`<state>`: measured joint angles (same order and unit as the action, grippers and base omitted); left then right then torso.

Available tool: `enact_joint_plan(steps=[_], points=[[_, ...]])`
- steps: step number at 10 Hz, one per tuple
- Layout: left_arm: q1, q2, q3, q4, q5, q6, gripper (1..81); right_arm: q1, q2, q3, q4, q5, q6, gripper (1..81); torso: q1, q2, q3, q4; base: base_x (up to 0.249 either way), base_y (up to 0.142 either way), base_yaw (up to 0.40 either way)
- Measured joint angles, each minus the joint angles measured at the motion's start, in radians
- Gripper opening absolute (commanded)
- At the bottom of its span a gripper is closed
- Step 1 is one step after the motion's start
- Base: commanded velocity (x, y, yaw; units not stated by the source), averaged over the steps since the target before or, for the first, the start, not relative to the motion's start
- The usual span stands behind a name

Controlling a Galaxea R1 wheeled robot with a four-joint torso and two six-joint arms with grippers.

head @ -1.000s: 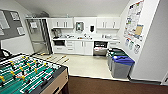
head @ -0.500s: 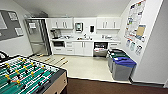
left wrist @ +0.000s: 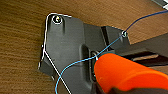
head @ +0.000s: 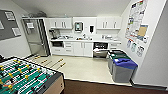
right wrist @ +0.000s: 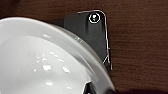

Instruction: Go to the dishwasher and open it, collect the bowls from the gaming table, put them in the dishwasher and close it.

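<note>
Holding orange bowl (left wrist: pixel 130 72) close at left wrist, white bowl (right wrist: pixel 42 60) close at right; finger state impossible to tell on either. Facing kitchenette: dishwasher (head: pixel 100 50) standing open under counter, football table (head: pixel 26 77) near left, bins (head: pixel 121 65) right.

- Office break room with kitchenette.
- White wall and base cabinets (head: pixel 82 48) along the far wall, countertop (head: pixel 85 40) with sink and small appliances.
- Built-in dishwasher (head: pixel 100 49), door open.
- Steel refrigerator (head: pixel 35 37) at left.
- Lidded recycling bins (head: pixel 122 66) beside the poster-covered wall (head: pixel 137 27).
- Table-football table (head: pixel 25 77) in the foreground; noticeboard (head: pixel 8 23) on the left wall.
</note>
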<state>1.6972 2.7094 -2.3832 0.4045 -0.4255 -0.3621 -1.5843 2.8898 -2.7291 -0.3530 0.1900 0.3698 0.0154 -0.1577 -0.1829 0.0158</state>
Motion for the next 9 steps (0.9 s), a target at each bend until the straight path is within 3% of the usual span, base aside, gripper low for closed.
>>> enact_joint_plan(steps=[4, 9], points=[[0.000, 0.001, 0.000, 0.000, -0.001, 0.000, 1.0, -0.003, -0.003, 0.000, 0.000, 0.000, 0.000, 1.0, 0.000, 0.000, 0.000, 0.000, 0.152, -0.078, 0.000], [0.006, -0.001, 0.000, 0.000, 0.003, 0.000, 1.0, -0.011, -0.001, 0.000, 0.000, -0.004, 0.000, 1.0, -0.001, 0.000, 0.000, 0.000, 0.148, 0.000, 0.000]])
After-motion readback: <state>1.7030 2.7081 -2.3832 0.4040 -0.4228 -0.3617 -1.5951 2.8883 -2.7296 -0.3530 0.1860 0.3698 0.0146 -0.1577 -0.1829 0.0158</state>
